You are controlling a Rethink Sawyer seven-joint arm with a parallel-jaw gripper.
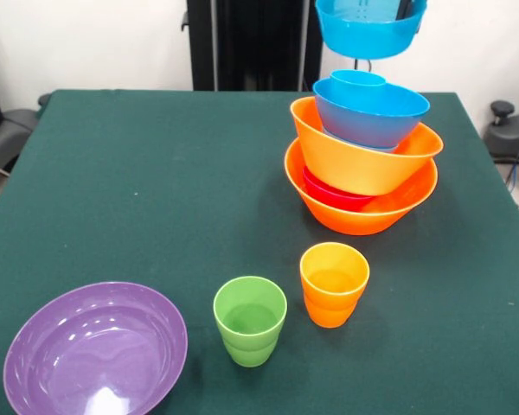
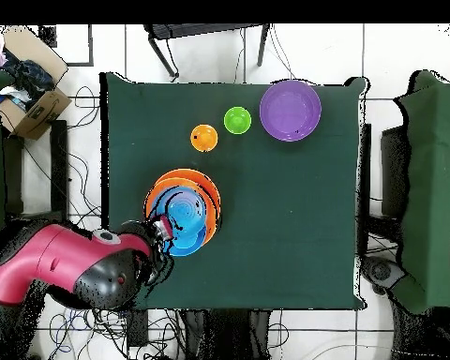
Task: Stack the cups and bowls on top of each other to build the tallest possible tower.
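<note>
On the green table (image 1: 156, 190), our tool (image 2: 160, 228) pinches a blue bowl (image 1: 369, 26) at twelve o'clock above the tower (image 1: 363, 164); its lean risks toppling.

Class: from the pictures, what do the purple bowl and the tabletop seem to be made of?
Purple bowl: probably plastic, glossy; a bright white glare spot shows inside and the colour is even throughout. Tabletop: seemingly covered with dark green cloth or felt, matte; it gives no reflections.
</note>
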